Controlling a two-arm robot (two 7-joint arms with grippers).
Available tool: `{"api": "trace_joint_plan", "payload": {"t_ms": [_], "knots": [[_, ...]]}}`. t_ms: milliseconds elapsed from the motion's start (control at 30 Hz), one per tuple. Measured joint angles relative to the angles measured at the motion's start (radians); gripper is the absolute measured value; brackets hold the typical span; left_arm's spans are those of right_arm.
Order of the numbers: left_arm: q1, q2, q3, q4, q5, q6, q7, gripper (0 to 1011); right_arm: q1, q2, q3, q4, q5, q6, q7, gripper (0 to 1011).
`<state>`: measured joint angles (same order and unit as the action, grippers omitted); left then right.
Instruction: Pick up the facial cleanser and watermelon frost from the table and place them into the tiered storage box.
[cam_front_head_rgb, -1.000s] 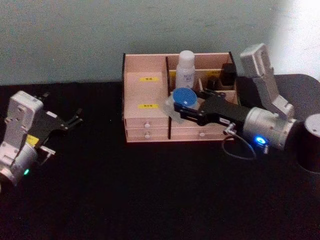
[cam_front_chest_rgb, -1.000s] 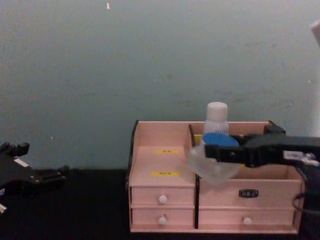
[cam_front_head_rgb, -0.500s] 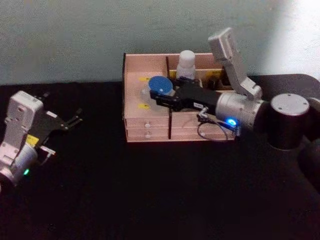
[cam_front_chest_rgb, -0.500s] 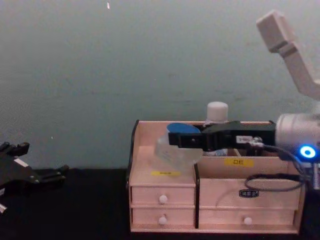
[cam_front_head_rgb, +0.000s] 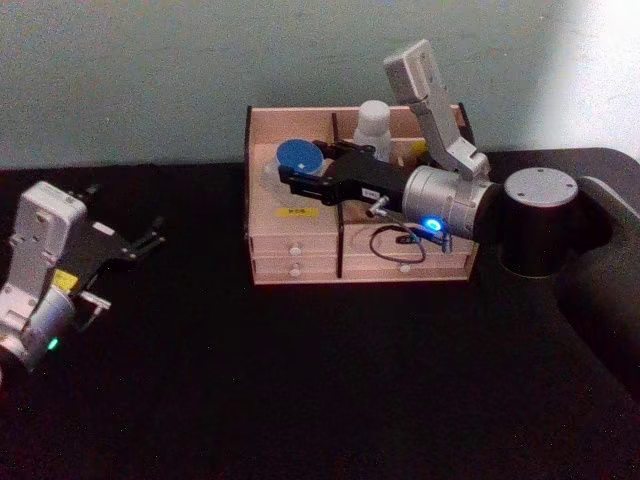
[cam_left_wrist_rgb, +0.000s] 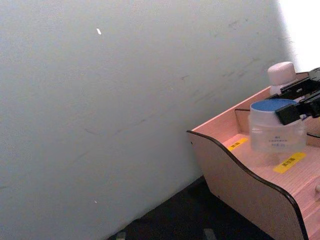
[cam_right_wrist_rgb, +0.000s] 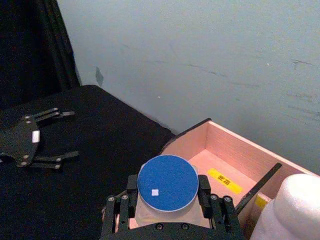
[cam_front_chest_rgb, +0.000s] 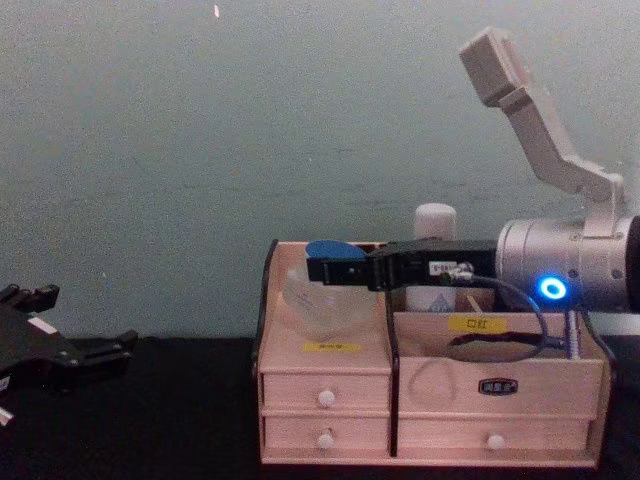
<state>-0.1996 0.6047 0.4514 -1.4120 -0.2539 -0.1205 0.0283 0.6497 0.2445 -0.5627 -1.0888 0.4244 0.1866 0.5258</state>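
Nearly done, by my reading: the jar (cam_front_head_rgb: 297, 160) hangs over the left stepped compartment of the box (cam_front_head_rgb: 300, 248). Its lid (cam_right_wrist_rgb: 167, 182) faces up and its broad axis is roughly level, slightly tilted in the chest view. Whether it already rests on the box I cannot tell. The right gripper (cam_front_head_rgb: 292, 178) is clamped on the jar's sides, reaching in from 3 o'clock. The cleanser (cam_front_head_rgb: 373, 122) stands upright in a rear compartment at 2 o'clock of the jar. Only lowering and releasing the jar seem left. The left gripper (cam_front_head_rgb: 150, 238) lies at 8 o'clock of the box, well apart, fingers spread.
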Motion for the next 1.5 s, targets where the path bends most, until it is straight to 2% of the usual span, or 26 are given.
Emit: {"api": "trace_joint_plan", "payload": {"t_ms": [400, 633, 1367, 1433, 1500], "knots": [[0.000, 0.000, 0.000, 0.000, 0.000, 0.000, 0.000, 1001, 0.037, -0.050, 0.005, 0.101, -0.026, -0.017, -0.014, 720], [0.000, 0.000, 0.000, 0.000, 0.000, 0.000, 0.000, 1001, 0.046, -0.062, 0.014, 0.125, -0.035, -0.017, -0.016, 720], [0.000, 0.000, 0.000, 0.000, 0.000, 0.000, 0.000, 1001, 0.047, -0.064, 0.016, 0.129, -0.036, -0.018, -0.017, 721], [0.000, 0.000, 0.000, 0.000, 0.000, 0.000, 0.000, 1001, 0.047, -0.064, 0.015, 0.129, -0.036, -0.018, -0.017, 748], [0.000, 0.000, 0.000, 0.000, 0.000, 0.000, 0.000, 1001, 0.047, -0.064, 0.015, 0.129, -0.036, -0.018, -0.017, 817]]}}
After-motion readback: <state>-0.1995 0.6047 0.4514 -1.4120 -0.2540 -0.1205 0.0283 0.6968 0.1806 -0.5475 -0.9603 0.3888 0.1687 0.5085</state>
